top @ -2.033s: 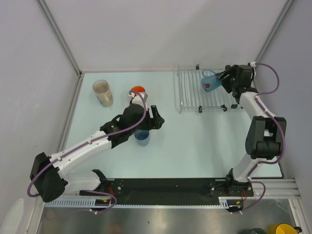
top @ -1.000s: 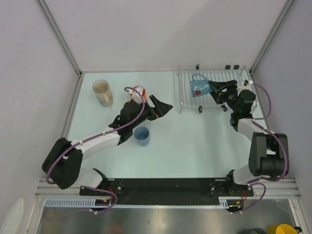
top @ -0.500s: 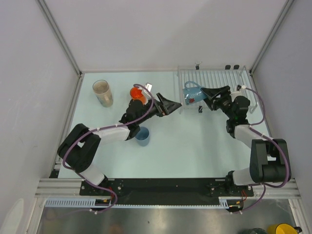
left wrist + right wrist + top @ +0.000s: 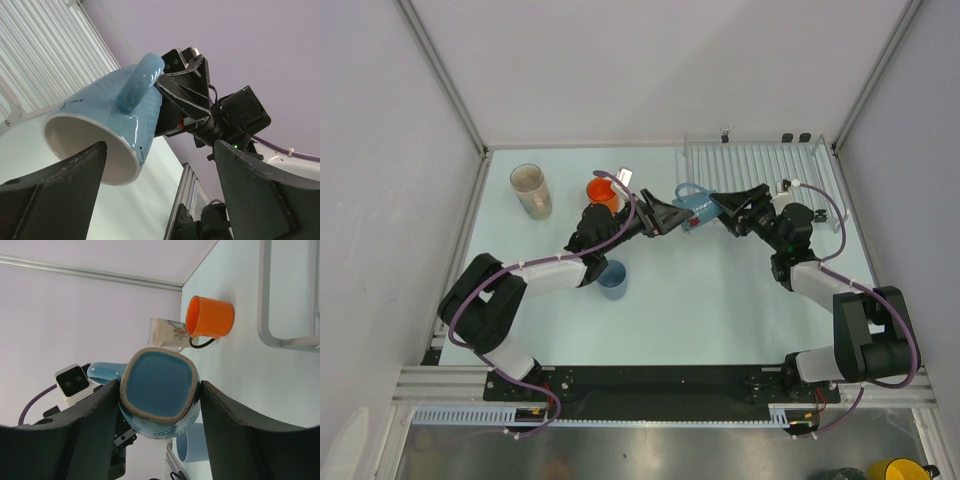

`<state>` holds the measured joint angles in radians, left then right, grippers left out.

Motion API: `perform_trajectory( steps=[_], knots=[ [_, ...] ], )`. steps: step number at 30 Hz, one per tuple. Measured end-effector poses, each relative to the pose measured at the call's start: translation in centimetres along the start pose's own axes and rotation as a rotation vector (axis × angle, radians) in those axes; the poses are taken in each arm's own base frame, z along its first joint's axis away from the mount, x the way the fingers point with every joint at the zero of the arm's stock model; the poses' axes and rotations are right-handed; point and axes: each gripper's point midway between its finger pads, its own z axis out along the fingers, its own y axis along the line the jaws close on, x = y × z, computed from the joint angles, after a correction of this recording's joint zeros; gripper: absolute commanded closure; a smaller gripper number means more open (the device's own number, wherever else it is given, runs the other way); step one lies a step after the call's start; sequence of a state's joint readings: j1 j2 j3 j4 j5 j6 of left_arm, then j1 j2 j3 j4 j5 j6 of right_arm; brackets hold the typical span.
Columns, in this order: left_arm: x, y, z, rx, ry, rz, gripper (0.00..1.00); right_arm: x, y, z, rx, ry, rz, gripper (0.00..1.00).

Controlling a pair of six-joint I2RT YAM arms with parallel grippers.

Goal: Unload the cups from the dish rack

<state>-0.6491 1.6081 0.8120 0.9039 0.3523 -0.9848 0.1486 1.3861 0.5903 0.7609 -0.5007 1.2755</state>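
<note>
My right gripper (image 4: 716,212) is shut on the teal-blue handled mug (image 4: 694,209) and holds it in the air left of the dish rack (image 4: 760,160), which holds no cups. In the right wrist view the fingers clamp the mug's body (image 4: 159,390), base toward the camera. My left gripper (image 4: 667,217) is open and faces the mug's mouth (image 4: 100,145), with one finger (image 4: 55,200) just below the rim, not closed on it. The beige tumbler (image 4: 531,190), orange mug (image 4: 603,189) and light-blue cup (image 4: 611,280) stand on the table at the left.
The orange mug (image 4: 210,317), tumbler (image 4: 164,332) and light-blue cup (image 4: 192,450) also show in the right wrist view, beside the rack's frame (image 4: 290,342). A yellow mug (image 4: 895,470) sits off the table at the bottom right. Grey walls enclose the table.
My right gripper has carried the teal-blue mug out of the rack, leftward toward the table's middle. My left gripper has lifted from beside the light-blue cup and reached right to meet the mug.
</note>
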Motion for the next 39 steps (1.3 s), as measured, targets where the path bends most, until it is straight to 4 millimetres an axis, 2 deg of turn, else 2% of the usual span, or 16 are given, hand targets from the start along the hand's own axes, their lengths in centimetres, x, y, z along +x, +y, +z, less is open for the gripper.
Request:
perform_trajectory(
  steps=[3,15,20,22,26,29,30,32,33,35,36,39],
  knots=[
    [0.0,0.0,0.0,0.002,0.001,0.0,0.12,0.7,0.6,0.0,-0.013,0.016,-0.007,1.0],
    [0.7,0.1,0.1,0.021,0.029,-0.005,0.46,3.3,2.4,0.1,-0.058,0.073,-0.034,1.0],
    [1.0,0.0,0.2,0.034,0.042,-0.019,0.79,3.6,2.9,0.1,-0.069,0.072,-0.042,1.0],
    [0.9,-0.6,0.2,0.057,0.041,-0.025,0.99,3.5,2.9,0.1,-0.067,0.065,-0.039,1.0],
    [0.5,-1.4,0.4,0.087,0.036,-0.007,1.0,3.4,2.9,0.1,-0.059,0.052,-0.028,1.0],
    [0.6,-1.2,0.4,0.082,0.04,-0.007,1.0,3.4,2.8,0.0,-0.051,0.049,-0.031,0.86],
    [0.6,-1.2,0.4,0.077,0.043,-0.008,1.0,3.4,2.8,0.0,-0.048,0.049,-0.032,0.68],
    [0.7,-1.0,0.3,0.067,0.05,-0.006,1.0,3.4,2.7,-0.1,-0.039,0.051,-0.034,0.52],
    [0.8,-1.0,0.2,0.063,0.053,-0.006,1.0,3.5,2.7,-0.2,-0.036,0.052,-0.037,0.39],
    [0.8,-1.2,0.0,0.051,0.065,0.003,1.0,3.7,2.7,-0.5,-0.026,0.058,-0.046,0.28],
    [0.9,-1.4,-0.1,0.046,0.075,0.009,1.0,3.8,2.8,-0.7,-0.022,0.06,-0.053,0.18],
    [0.9,-1.7,-0.5,0.016,0.098,0.04,1.0,3.9,3.6,-1.3,-0.032,0.068,-0.102,0.04]
  ],
)
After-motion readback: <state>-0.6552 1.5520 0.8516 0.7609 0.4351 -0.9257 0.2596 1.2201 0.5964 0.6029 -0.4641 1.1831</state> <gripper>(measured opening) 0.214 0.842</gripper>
